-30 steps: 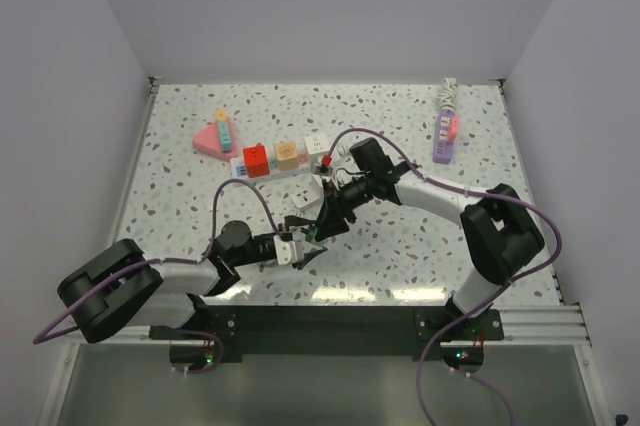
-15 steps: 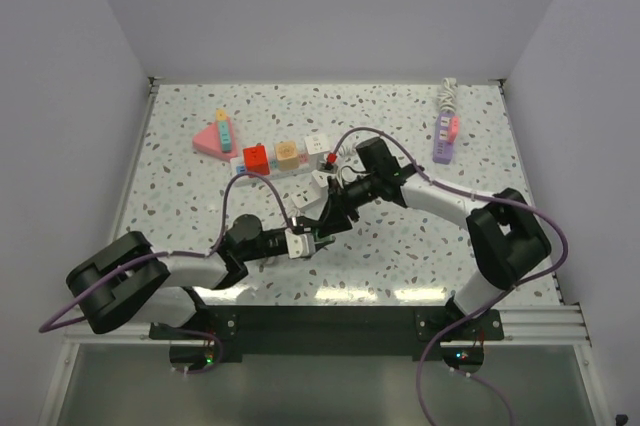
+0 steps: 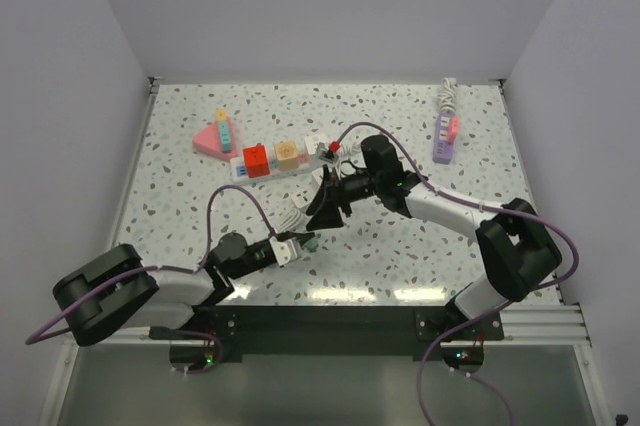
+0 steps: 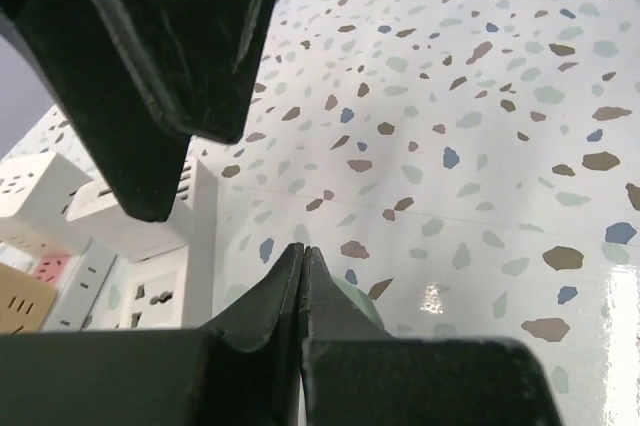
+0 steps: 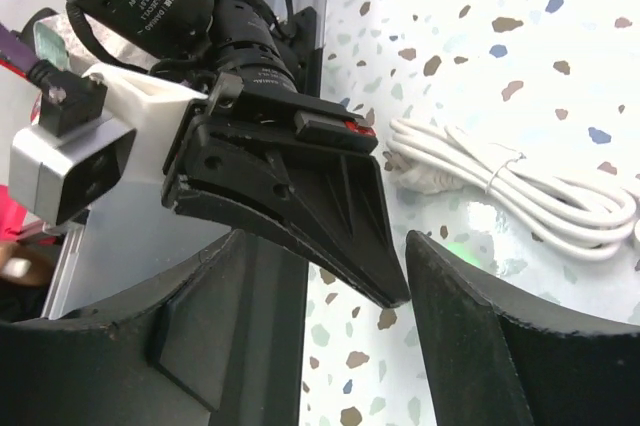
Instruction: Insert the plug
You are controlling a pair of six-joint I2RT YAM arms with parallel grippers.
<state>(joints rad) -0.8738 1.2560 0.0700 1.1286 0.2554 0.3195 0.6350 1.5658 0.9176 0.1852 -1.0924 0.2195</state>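
The table (image 3: 430, 246) looks the same as a moment ago. The big change is in my arms. My left arm (image 3: 170, 286) has slid back and down toward its base. My right arm (image 3: 440, 206) has swung its end a bit up toward the power strip (image 3: 300, 168), which has not moved.

The white cord (image 3: 293, 212) lies in a loose bunch on the table, just beside both grippers, and neither one holds it. My right gripper (image 5: 325, 246) is spread wide with nothing in it. My left gripper (image 4: 302, 256) is pinched tight, tips touching, and I see nothing between them.

I cannot pick out the plug itself. I think it sits at the end of that cord. So it is not picked up yet, and I think grabbing it comes next.
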